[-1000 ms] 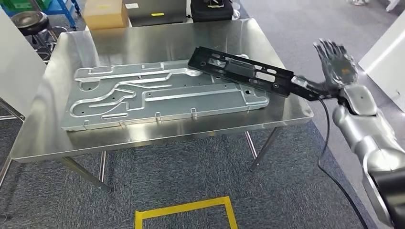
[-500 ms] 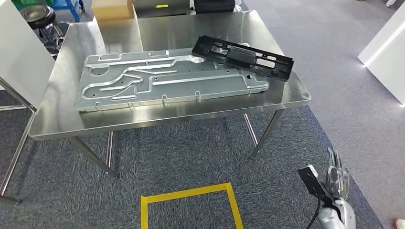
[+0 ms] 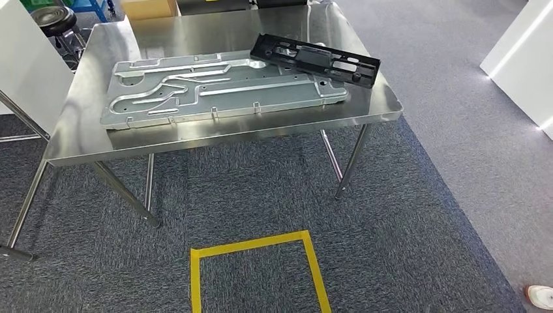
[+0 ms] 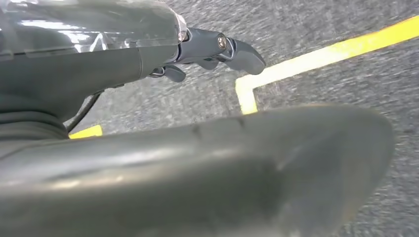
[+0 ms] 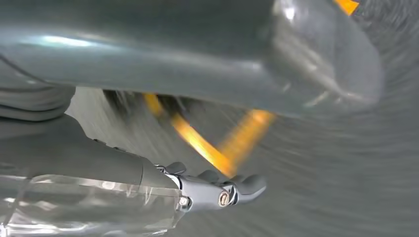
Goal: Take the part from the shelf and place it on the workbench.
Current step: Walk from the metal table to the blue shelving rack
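Right wrist view is motion-blurred; I read the right hand (image 5: 217, 190) with fingers (image 5: 249, 183) extended, holding nothing, over carpet and yellow tape (image 5: 197, 140). Left hand (image 4: 207, 49): fingers (image 4: 244, 55) apart, empty. Black part (image 3: 315, 60) lies well away from both, on the desk (image 3: 215, 130), overlapping the stamped metal panel (image 3: 222, 91).
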